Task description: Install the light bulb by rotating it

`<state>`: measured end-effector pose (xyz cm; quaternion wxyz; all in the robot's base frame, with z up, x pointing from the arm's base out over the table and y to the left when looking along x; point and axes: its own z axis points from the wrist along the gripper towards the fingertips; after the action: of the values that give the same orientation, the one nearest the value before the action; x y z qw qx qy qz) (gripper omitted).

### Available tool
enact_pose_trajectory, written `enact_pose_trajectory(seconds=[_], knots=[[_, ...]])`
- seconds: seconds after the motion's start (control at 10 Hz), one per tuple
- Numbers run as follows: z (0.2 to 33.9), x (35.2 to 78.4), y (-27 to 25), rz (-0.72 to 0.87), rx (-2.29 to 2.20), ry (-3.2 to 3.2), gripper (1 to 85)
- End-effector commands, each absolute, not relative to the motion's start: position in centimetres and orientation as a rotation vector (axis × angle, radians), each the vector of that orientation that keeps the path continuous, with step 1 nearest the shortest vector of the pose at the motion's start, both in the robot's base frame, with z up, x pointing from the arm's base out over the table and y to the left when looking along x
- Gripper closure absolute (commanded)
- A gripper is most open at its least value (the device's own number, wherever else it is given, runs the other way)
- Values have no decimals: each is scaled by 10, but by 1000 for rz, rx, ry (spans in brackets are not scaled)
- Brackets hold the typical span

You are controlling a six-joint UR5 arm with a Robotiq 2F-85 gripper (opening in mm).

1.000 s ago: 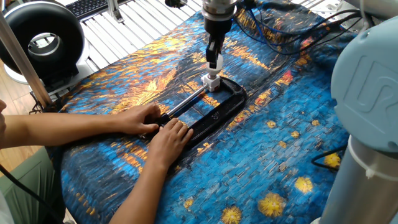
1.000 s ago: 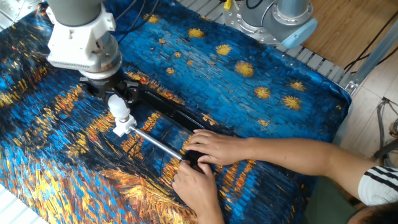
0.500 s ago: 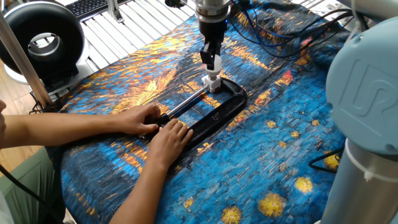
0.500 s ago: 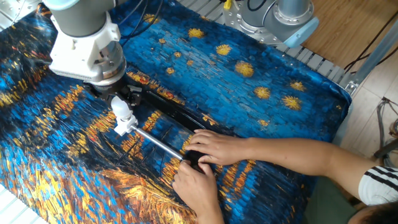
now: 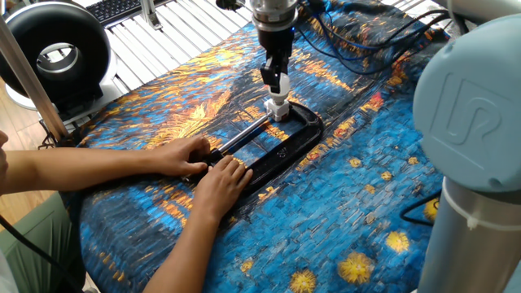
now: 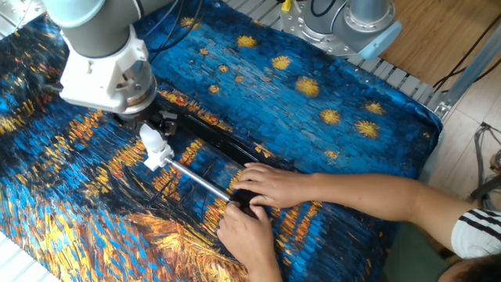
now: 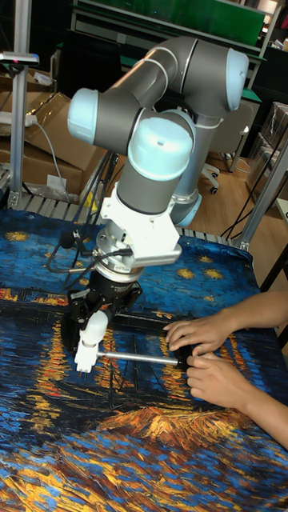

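Note:
The light bulb [image 5: 279, 84], a small white globe, stands upright right on top of the white socket block [image 5: 278, 107]. My gripper [image 5: 276, 73] comes straight down from above and is shut on the light bulb [image 6: 149, 139]. A black C-clamp [image 5: 281, 146] lies flat on the cloth and holds the socket block [image 6: 159, 159] at its far end. In the tall fixed view the light bulb [image 7: 94, 326] sits between my dark fingers [image 7: 80, 308], with the socket block [image 7: 85, 357] just below it.
A person's two hands [image 5: 207, 167] press on the clamp's screw end and its steel rod [image 6: 200, 182]. A painted blue and orange cloth [image 5: 366, 179] covers the table. A black ring-shaped lamp [image 5: 53, 53] stands at the far left, and cables [image 5: 358, 37] trail behind my arm.
My wrist and arm have shifted and turned slightly above the clamp. The bulb stays on the socket block. The person's hands have not moved.

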<state>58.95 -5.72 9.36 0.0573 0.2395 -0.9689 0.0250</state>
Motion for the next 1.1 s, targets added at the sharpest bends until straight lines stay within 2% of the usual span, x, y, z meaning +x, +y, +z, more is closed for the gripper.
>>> enact_pose_trajectory(seconds=[0.0, 0.3, 1.0], knots=[[91, 595, -52, 61, 731, -2939, 727], [107, 596, -51, 48, 745, -2942, 737], [99, 609, -52, 32, 764, -3002, 733]])
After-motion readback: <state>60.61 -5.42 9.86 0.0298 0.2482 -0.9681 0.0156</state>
